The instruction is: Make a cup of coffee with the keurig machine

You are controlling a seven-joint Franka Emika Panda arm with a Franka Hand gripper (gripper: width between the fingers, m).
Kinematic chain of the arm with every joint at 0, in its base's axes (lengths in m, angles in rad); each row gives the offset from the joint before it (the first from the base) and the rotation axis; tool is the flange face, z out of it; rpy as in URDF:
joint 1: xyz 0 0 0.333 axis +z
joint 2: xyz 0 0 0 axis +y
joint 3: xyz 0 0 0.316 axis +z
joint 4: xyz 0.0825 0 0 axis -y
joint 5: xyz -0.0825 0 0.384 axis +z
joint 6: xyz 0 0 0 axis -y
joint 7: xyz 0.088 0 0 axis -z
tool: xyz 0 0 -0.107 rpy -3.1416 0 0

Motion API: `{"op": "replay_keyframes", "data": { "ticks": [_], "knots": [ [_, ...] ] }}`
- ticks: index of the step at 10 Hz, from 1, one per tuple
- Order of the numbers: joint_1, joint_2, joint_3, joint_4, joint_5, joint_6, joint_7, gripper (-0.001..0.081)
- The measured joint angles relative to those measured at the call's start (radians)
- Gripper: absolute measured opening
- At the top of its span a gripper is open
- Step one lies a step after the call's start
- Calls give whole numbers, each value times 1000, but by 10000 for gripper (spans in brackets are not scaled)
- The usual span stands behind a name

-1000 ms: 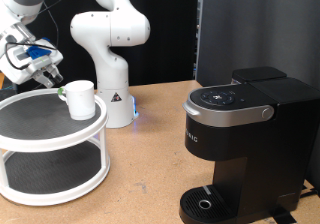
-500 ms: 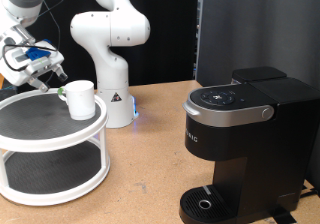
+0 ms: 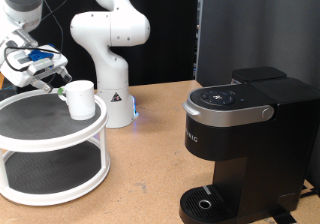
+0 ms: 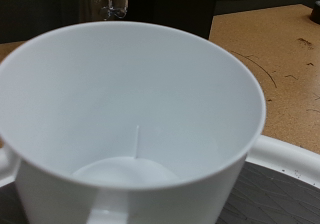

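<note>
Hand (image 3: 52, 77) is open wider than a second ago: in the earlier exterior pictures its fingers were closed, and now its fingertips reach almost to the cup's rim. Cup and keurig (image 3: 240, 149) have not moved.

The hand's fingers look parted, with a gap between them, and nothing sits in that gap; how wide they stand is hard to judge from the exterior view. They do not grip the cup, and whether a fingertip touches its rim cannot be told. In the wrist view the fingers do not show; the cup (image 4: 130, 134) fills the picture, its mouth open toward the camera, its inside white and bare, and its handle (image 4: 110, 212) at the near wall.

The cup stands upright on the top tier of a round two-tier white stand (image 3: 50, 144), near the tier's edge on the side facing the keurig. The stand rests on the counter (image 3: 150, 174). The keurig stands well apart from the cup, toward the exterior view's right, with its lid down and its round drip tray (image 3: 207, 202) bare. Behind the cup, the arm's white base (image 3: 112, 44) rises from the counter.
</note>
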Motion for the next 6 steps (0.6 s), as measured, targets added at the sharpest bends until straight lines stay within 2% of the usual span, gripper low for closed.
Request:
{"op": "replay_keyframes", "data": {
  "ticks": [3,6],
  "knots": [
    [3,1,0,-25,28,62,0,807],
    [14,2,0,-28,42,71,1,807]
  ]
}}
